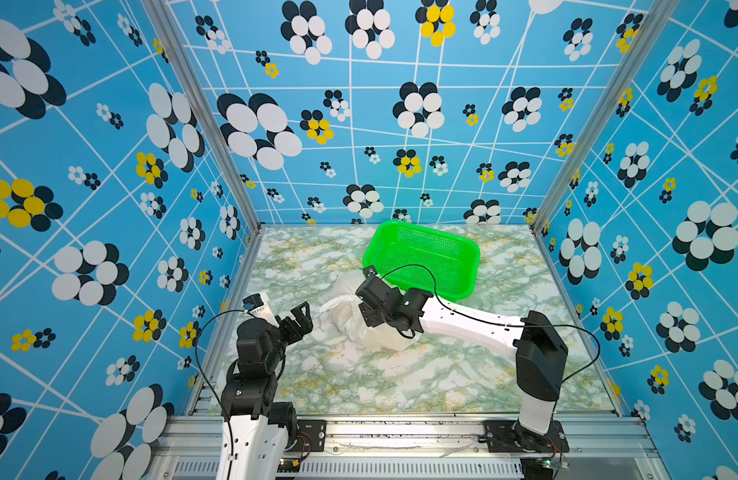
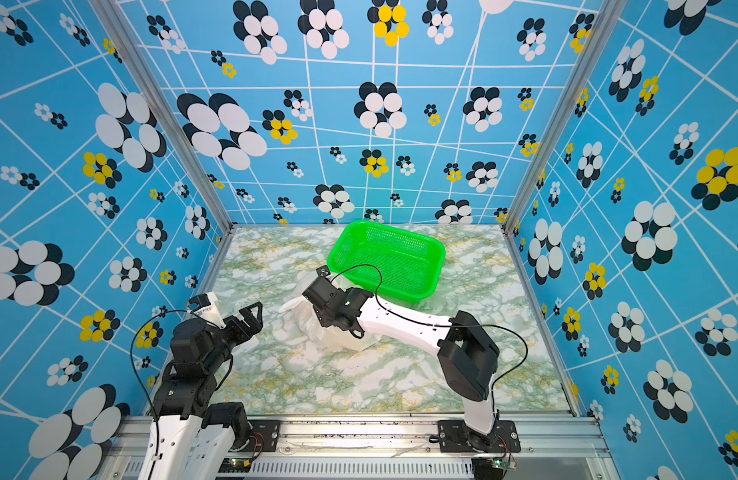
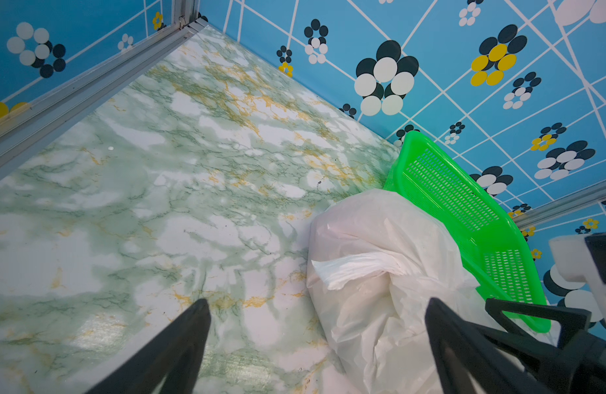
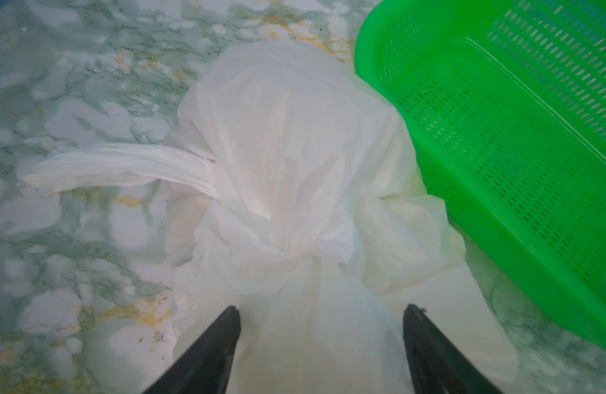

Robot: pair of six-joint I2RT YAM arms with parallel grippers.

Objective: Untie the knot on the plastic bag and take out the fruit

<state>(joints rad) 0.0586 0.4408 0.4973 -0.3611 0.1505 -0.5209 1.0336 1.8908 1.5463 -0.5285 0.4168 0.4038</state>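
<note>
Plastic bag (image 1: 345, 316) (image 2: 301, 309) sits mid-table (image 1: 359, 378), knot still tied, right up against the near-left side of the green mesh basket (image 1: 434, 270) (image 2: 392, 266); can't confirm actual contact. The basket holds nothing. Right wrist view: knot (image 4: 294, 252) is a bunched twist at the top of the bag (image 4: 277, 136), and one flat handle end (image 4: 117, 167) sticks out sideways over the marble-pattern top. Right gripper (image 4: 322, 312) is over the bag with jaws spread, one finger on each side of the gathered plastic just short of the knot. The film between them is slack, with no visible pinch, and I can't tell if the pads touch it. In both top views the right arm reaches across the middle and its wrist covers most of the bag. Left gripper (image 1: 301, 321) (image 2: 251, 316) (image 3: 317, 303) hangs above the table just left of the bag, jaws wide apart and holding nothing. Left wrist view shows the bag (image 3: 380, 324), the same handle end (image 3: 349, 271) and the basket (image 3: 458, 191) behind. Fruit can't be made out through the plastic, only a faint warm tint. Readable text: the small pale mark on the left arm housing is too small to read.
</note>
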